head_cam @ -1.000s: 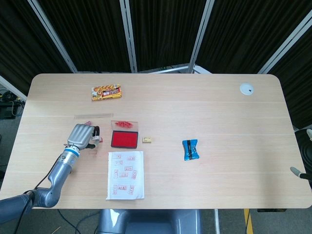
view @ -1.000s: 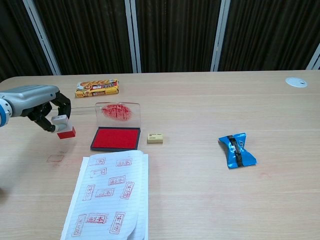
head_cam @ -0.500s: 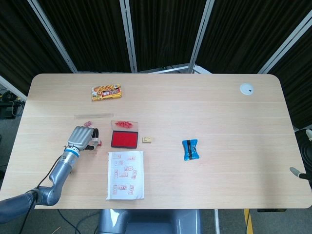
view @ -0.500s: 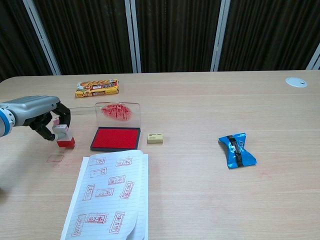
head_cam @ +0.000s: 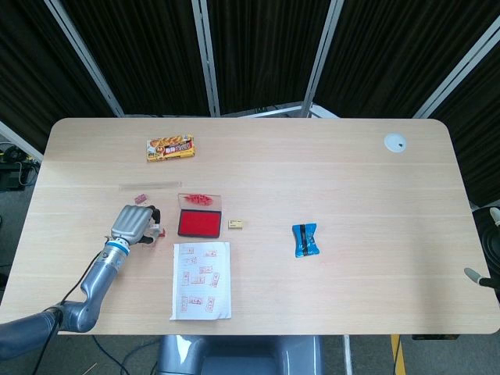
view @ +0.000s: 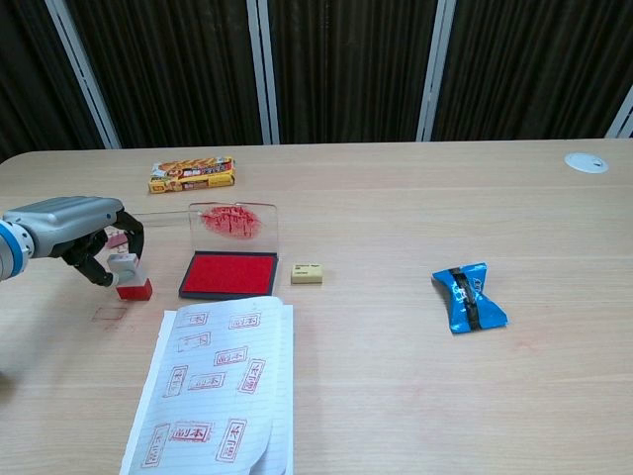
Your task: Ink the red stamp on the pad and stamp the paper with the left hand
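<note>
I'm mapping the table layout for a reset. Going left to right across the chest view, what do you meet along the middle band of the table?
Left robot hand holding the red stamp → open ink pad → small tan block → blue wrapped packet.

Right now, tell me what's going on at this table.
The left hand holds the red stamp at the table, left of the open ink pad and just above the paper. The paper already carries many red stamp marks. Whether the stamp touches the table cannot be told. A yellow box, a small eraser and a blue packet lie untouched. The right hand is only just in view.
</note>
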